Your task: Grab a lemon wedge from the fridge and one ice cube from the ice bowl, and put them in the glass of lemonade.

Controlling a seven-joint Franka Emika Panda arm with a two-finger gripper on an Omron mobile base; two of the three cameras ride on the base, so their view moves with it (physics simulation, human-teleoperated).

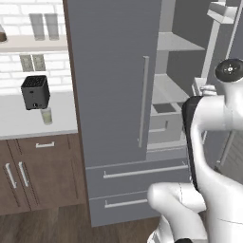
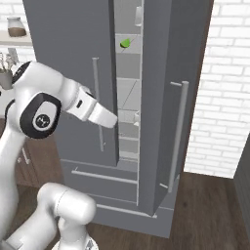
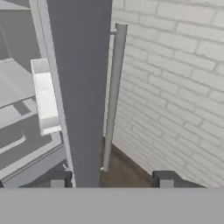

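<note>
Black toaster (image 1: pixel 35 92) on white counter (image 1: pixel 19 121); two grey glasses (image 1: pixel 43 25) on shelf; brown cabinets (image 1: pixel 40 173) below; white brick wall (image 2: pixel 222 97).

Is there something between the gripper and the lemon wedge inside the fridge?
Yes. The gripper faces the edge of the open right door of the tall grey fridge. The tiny green-yellow lemon wedge lies on a high shelf, well above the forearm, seen through the narrow door gap.

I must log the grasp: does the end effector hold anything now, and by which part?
Nothing is held. The end effector is open, its fingertips on either side of the open fridge door's edge without touching it.
</note>
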